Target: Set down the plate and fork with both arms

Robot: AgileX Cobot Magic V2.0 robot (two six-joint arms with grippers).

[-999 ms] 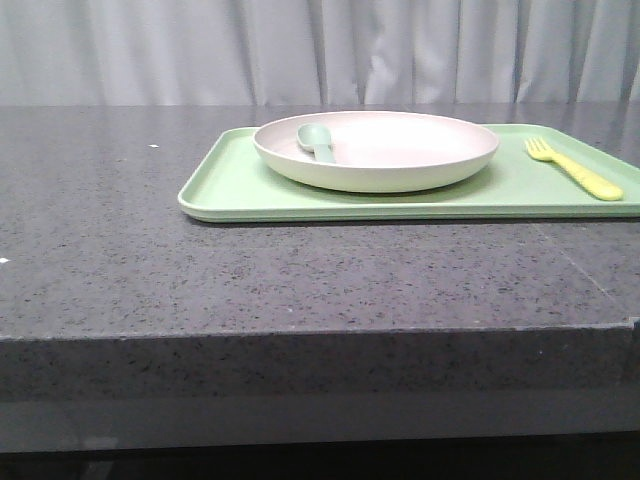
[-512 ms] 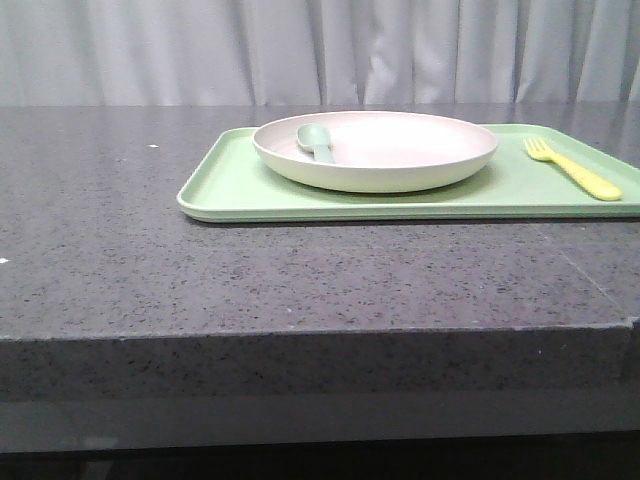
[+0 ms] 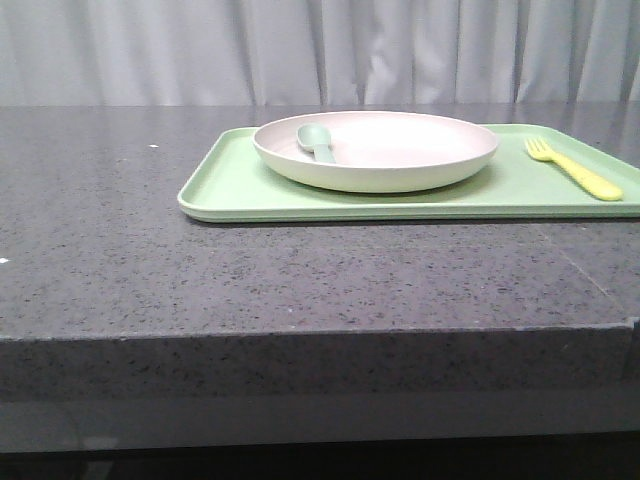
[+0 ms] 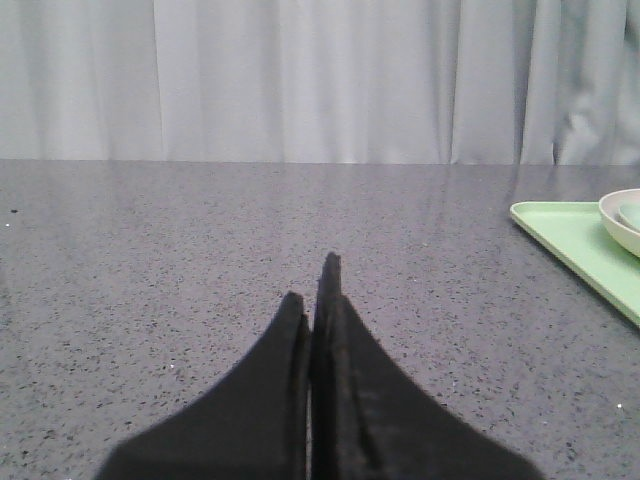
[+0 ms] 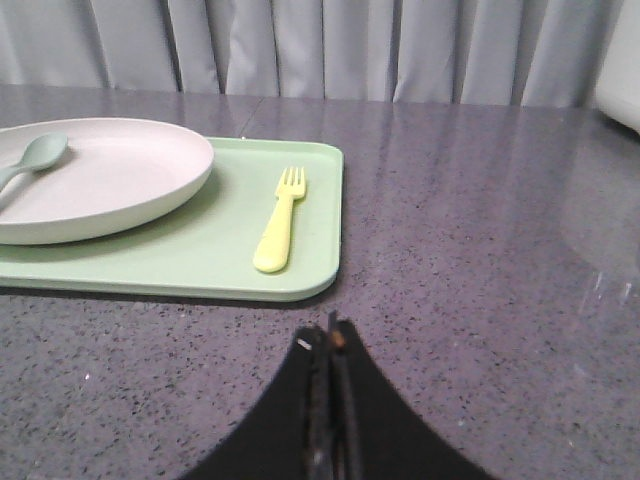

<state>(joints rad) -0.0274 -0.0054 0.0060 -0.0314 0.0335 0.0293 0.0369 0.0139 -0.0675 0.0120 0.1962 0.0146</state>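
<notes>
Both claws, left (image 4: 318, 300) and right (image 5: 330, 345), closed and empty over the bench (image 3: 150, 260); plate (image 3: 376, 150) and fork (image 3: 573, 168) on the tray (image 3: 225, 190); risk: spoon (image 3: 316, 140) sliding off if plate tilts on lifting.

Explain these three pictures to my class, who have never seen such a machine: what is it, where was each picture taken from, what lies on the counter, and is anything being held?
The machine is a robot with two arms, each ending in a two-fingered claw. One picture looks forward over the dark speckled counter; no arm shows in it. The other two come from cameras on the wrists, so the black shapes at the bottom are the left claw and right claw. Both are closed and hold nothing. On the counter lies a light-green tray. On it sits an off-white plate with a pale spoon inside it, and a yellow fork lies on the tray beside the plate.
</notes>
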